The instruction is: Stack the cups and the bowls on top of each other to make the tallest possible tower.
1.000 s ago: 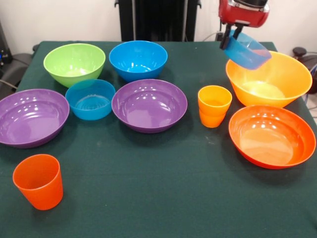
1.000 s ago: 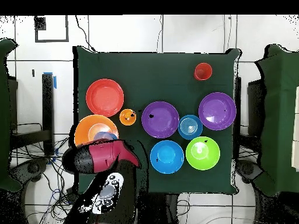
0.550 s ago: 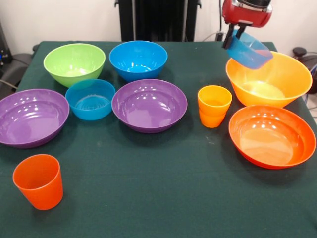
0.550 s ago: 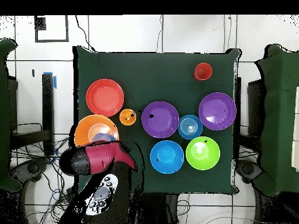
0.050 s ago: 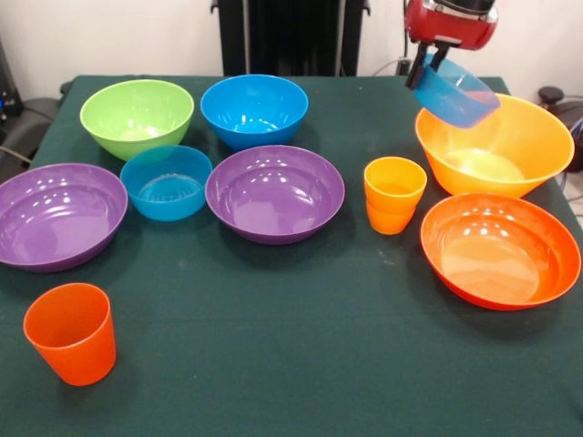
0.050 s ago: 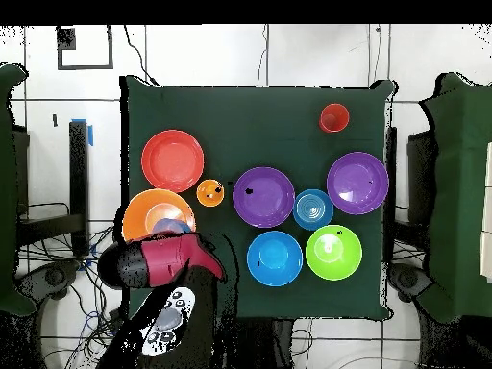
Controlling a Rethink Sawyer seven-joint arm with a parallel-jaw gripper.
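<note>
The gripper (image 5: 425, 71) is closed on the rim of a small translucent blue bowl (image 5: 458, 94), with one dark finger on each side of the bowl wall. The bowl hangs tilted in the air, above the far rim of the large yellow-orange bowl (image 5: 510, 150), and does not touch it. In the overhead view only a small part of this blue bowl (image 6: 171, 227) shows beside the red arm (image 6: 159, 261). The other things stand separately on the green table (image 5: 273, 364): the red-orange bowl (image 5: 501, 250), the yellow-orange cup (image 5: 393, 194), two purple bowls (image 5: 275, 193) (image 5: 56, 215), the second small blue bowl (image 5: 167, 181), the medium blue bowl (image 5: 254, 109), the lime green bowl (image 5: 137, 116) and the red-orange cup (image 5: 72, 333)
</note>
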